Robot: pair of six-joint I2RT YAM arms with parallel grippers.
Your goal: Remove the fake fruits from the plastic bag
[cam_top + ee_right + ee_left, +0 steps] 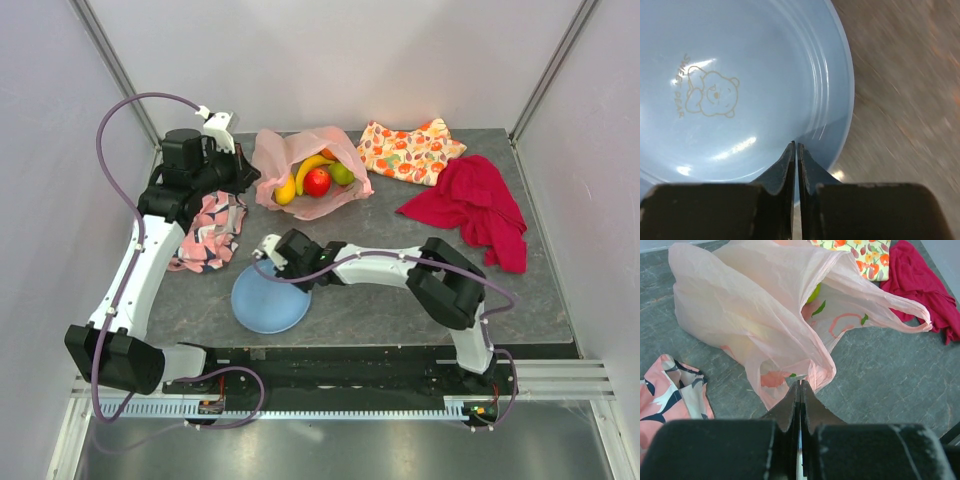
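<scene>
Several glossy fake fruits (318, 181) sit inside crinkly translucent pink plastic bag (275, 150) at table's 12 o'clock. Bag mouth faces 4 o'clock; yellow banana (305, 168) lies 7-to-1. Closed left gripper (799, 385) hovers beside bag. Closed right gripper (796, 147) holds rim of round blue plate (765, 60).

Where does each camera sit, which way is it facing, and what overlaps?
Top: above and behind the arm bases, looking down on the table; both arms show.
Left wrist: on the left arm, looking along the shut left gripper at the pink bag.
Right wrist: looking down past the right gripper onto the blue plate.
Shared: top and left wrist both show bag and red cloth.
</scene>
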